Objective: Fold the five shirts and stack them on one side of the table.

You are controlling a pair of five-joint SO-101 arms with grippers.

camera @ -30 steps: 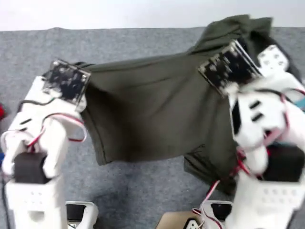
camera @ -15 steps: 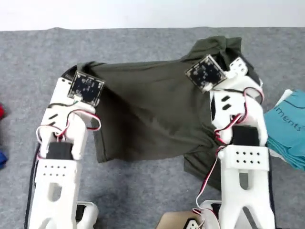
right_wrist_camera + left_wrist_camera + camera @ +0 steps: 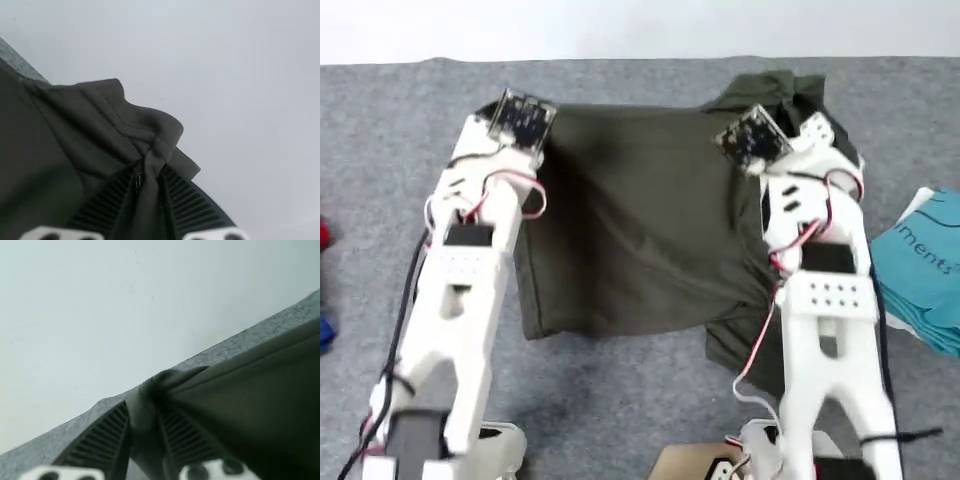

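Teal shirt (image 3: 928,275) partly off frame

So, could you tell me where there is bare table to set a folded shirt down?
Widest bare patch: the table's left, between the left arm and the red item and blue item at the edge. A smaller strip lies between the two arms, before the olive shirt's hem. The right is crowded by the teal shirt.

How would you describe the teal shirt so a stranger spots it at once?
On the grey felt table, look to the right side, just beyond the white right arm. The teal fabric shirt lies there, bright with dark lettering, unlike the large dark olive fabric shirt stretched mid-table.
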